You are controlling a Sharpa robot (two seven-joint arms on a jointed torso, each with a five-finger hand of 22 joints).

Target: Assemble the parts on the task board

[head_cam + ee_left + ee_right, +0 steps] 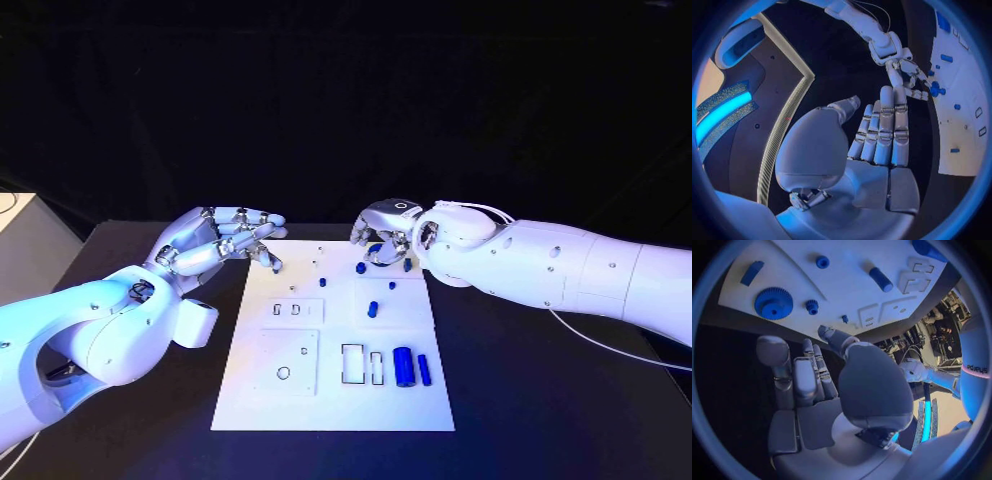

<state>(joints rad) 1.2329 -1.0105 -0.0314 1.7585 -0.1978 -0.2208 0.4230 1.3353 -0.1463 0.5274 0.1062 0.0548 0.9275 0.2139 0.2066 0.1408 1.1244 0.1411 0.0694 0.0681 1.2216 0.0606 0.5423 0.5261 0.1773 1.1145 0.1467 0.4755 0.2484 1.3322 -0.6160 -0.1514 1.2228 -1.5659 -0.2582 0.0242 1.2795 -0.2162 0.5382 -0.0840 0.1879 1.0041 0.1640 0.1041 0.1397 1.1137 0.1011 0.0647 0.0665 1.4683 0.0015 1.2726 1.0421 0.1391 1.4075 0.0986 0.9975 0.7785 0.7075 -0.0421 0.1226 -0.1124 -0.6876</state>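
Two robot hands, left [231, 240] and right [387, 238], released, poised over task board [335, 400] far edge. Best lowered squarely over blue gear [773, 303], fingertips around rim.

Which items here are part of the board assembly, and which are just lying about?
Job:
task board
blue gear and small blue parts on the board
two blue cylinders at the board's near right
left hand, holding nothing
right hand, over the board's far edge

Not part of it:
black table
white cable running under the right arm
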